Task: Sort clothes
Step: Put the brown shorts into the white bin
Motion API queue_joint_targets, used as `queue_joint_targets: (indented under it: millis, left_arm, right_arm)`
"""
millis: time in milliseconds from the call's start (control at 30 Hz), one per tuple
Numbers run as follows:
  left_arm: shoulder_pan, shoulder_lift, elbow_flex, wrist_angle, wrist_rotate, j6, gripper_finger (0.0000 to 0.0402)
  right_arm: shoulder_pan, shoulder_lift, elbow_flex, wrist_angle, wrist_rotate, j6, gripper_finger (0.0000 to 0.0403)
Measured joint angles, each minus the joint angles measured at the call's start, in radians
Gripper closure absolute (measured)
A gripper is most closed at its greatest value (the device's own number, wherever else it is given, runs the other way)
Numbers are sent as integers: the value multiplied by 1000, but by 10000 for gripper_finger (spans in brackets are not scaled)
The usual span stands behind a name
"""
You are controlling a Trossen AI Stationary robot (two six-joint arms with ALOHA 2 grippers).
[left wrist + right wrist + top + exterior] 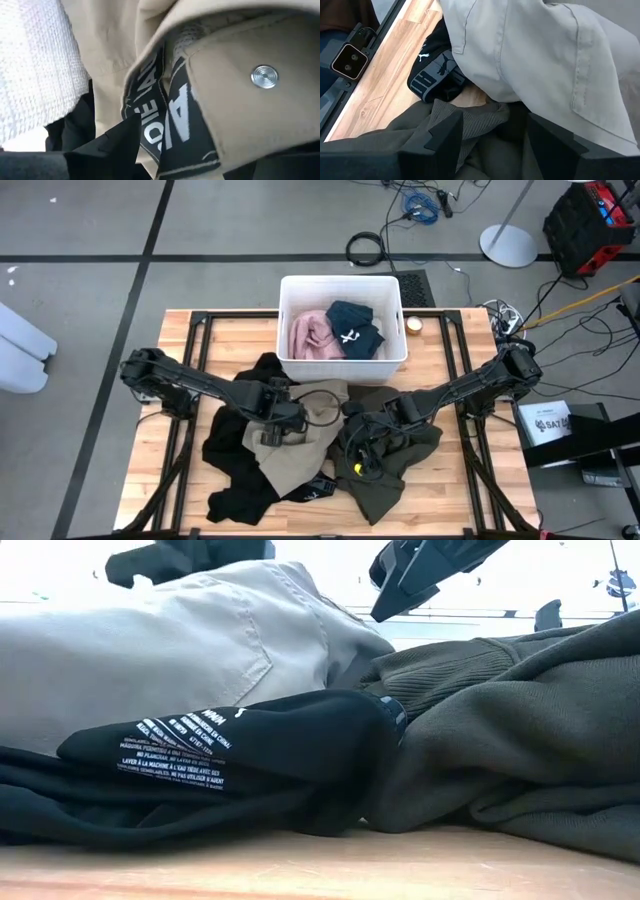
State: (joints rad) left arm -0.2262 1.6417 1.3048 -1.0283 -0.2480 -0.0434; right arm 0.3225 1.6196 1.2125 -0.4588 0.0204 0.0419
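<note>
a rumpled heap of clothes [300, 455], khaki, black and olive, lies mid-counter [450, 500]; pink and dark blue ones sit in the white bin [342, 360]. left pincer [275, 425] presses into khaki, right pincer [358, 442] over olive, both half open, holding nothing.

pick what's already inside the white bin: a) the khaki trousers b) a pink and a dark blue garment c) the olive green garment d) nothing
b: the high view shows the pink garment and the dark blue garment lying side by side inside the white bin, while the khaki and olive pieces lie on the table in front of it.
</note>
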Motion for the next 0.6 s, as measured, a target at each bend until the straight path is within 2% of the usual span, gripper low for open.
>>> queue_joint_targets:
  millis: [300, 467, 600]
  left_arm:
    - [55, 89, -24, 30, 3, 144, 171]
    - [115, 91, -141, 220, 105, 222, 171]
    - [163, 89, -237, 342, 115, 290, 171]
  right_arm:
    - [0, 0, 0, -35, 0, 3, 195]
    - [0, 0, -1, -46, -5, 5, 195]
    - [0, 0, -1, -47, -27, 4, 195]
